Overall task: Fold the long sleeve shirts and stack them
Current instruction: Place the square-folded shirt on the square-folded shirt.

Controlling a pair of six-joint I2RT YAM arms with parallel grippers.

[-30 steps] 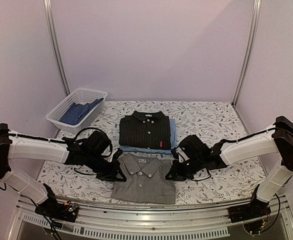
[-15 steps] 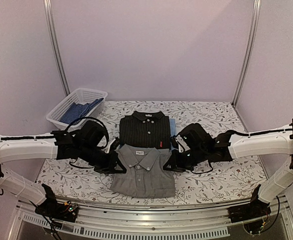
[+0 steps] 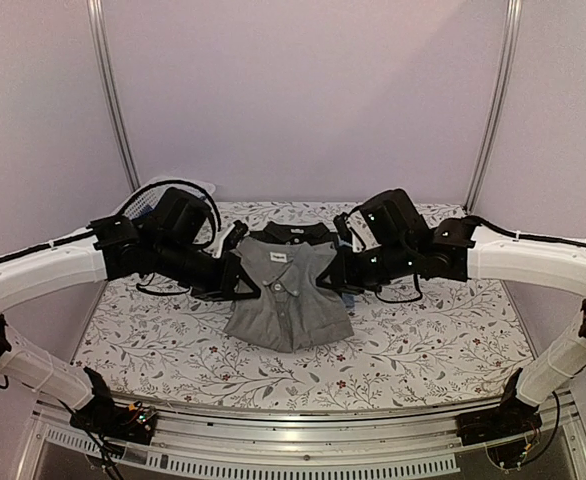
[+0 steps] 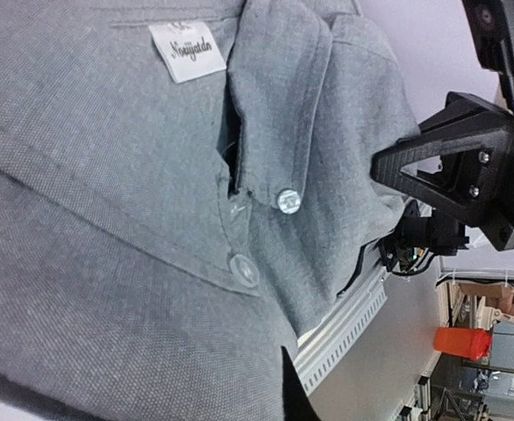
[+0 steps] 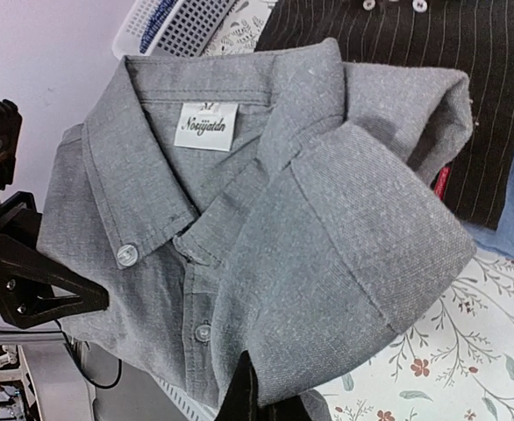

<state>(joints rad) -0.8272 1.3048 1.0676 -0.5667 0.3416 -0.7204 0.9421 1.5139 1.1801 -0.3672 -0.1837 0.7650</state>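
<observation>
— Top view?
— Fixed, high above and in front of the folded mid-grey collared cloth shirt (image 3: 285, 300), looking down across it from well away.
— Wrist views?
— Each close against that shirt, from opposite sides; all three share it.

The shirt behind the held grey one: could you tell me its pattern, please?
Black shirt: thin pale pinstripes, clearest in the right wrist view.
</observation>
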